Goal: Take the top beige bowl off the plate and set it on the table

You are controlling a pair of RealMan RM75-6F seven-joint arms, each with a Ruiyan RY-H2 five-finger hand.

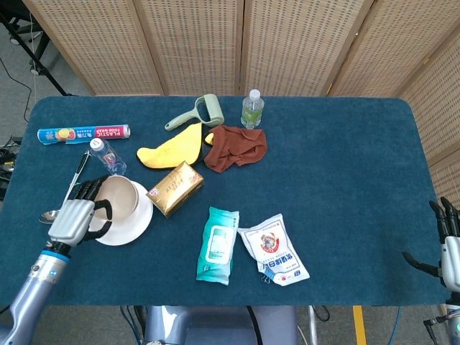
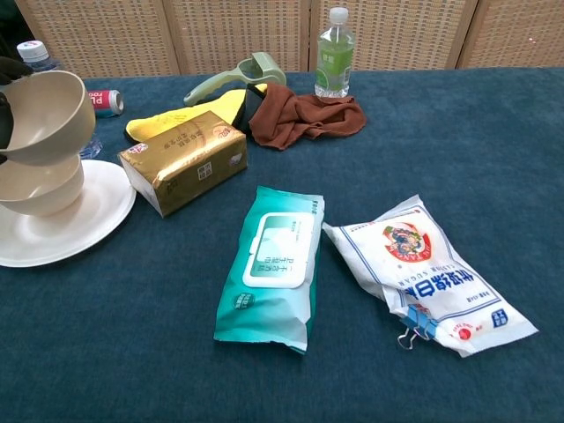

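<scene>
Our left hand [image 1: 75,215] grips the tilted top beige bowl [image 2: 44,115] above the plate [image 2: 66,233]; the chest view crops our fingers. Right hand [image 1: 445,248] spread, idle.

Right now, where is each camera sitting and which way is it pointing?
Head view: high above the near edge, looking down on the whole table; shows the left hand gripping the top beige bowl, and the right hand at the right edge.
Chest view: lower, but well above the table, looking down at a slant across to the screen; only dark fingers at the left edge.
Shared: bowl, plate, gold box, wipes pack, sugar bag.
</scene>
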